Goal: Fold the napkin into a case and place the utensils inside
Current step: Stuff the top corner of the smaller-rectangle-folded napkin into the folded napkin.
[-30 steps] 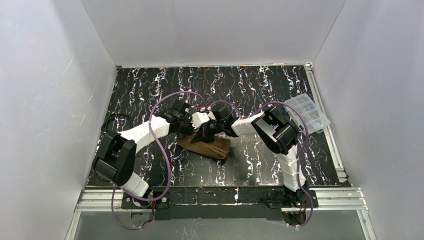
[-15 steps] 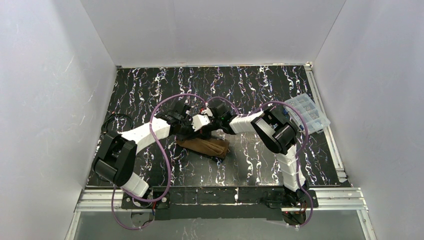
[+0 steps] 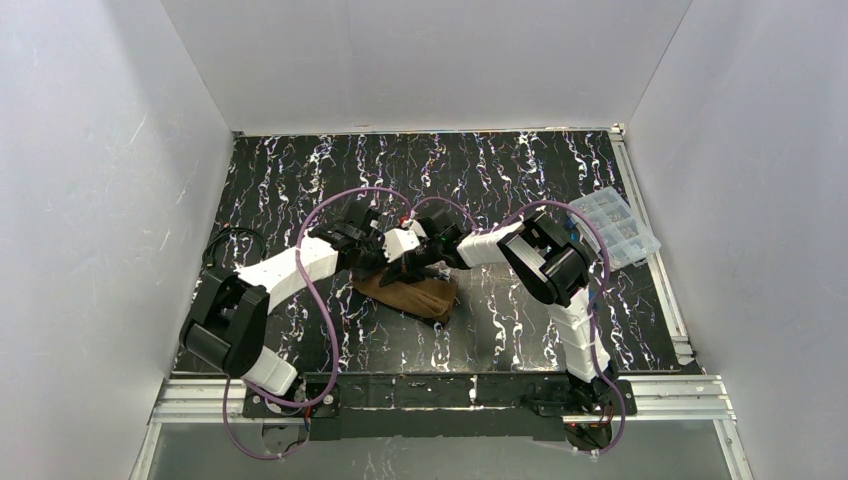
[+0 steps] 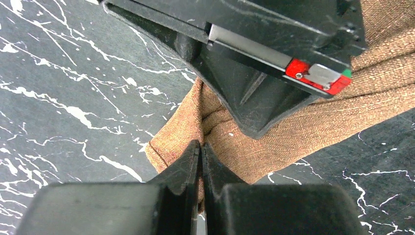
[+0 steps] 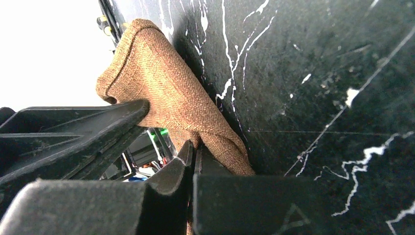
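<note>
The brown napkin (image 3: 415,296) lies folded into a narrow layered strip on the black marbled table. Both grippers meet over its far edge. My left gripper (image 3: 392,262) is shut, pinching a fold of the brown cloth (image 4: 171,137) between its fingertips (image 4: 201,152). My right gripper (image 3: 418,262) is shut on another fold of the same cloth (image 5: 161,83), which stands lifted off the table; its fingertips meet on the fold (image 5: 192,149). The right gripper's black body (image 4: 254,93) fills the upper part of the left wrist view. The utensils are out of view.
A clear plastic compartment box (image 3: 613,226) sits at the table's right edge. White walls enclose the table on three sides. A black cable coil (image 3: 232,243) lies at the left edge. Purple cables loop over both arms.
Both grippers have hardly moved. The napkin looks about as wide as before.
</note>
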`<state>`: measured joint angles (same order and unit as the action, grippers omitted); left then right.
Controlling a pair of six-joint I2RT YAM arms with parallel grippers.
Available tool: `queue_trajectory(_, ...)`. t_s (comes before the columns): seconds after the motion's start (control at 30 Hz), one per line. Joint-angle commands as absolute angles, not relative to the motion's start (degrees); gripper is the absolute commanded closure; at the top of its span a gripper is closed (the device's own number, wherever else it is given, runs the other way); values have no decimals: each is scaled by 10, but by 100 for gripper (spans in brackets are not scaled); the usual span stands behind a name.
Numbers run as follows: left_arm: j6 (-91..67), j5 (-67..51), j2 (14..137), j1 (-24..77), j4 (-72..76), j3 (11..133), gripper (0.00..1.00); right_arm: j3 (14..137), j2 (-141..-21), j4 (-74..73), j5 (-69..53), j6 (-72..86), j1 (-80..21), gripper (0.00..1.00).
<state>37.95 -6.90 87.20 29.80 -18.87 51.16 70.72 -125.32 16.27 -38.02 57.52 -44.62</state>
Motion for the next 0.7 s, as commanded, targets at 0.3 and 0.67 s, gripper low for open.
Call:
queue_trajectory(0.3,471,-109,844,303,-195,467,100,671,-1281,190,-342,584,-434,99)
queue_trajectory(0.67,532,-84,857,311,-140,420,100,690,-1287,195,-387,576,-426,99)
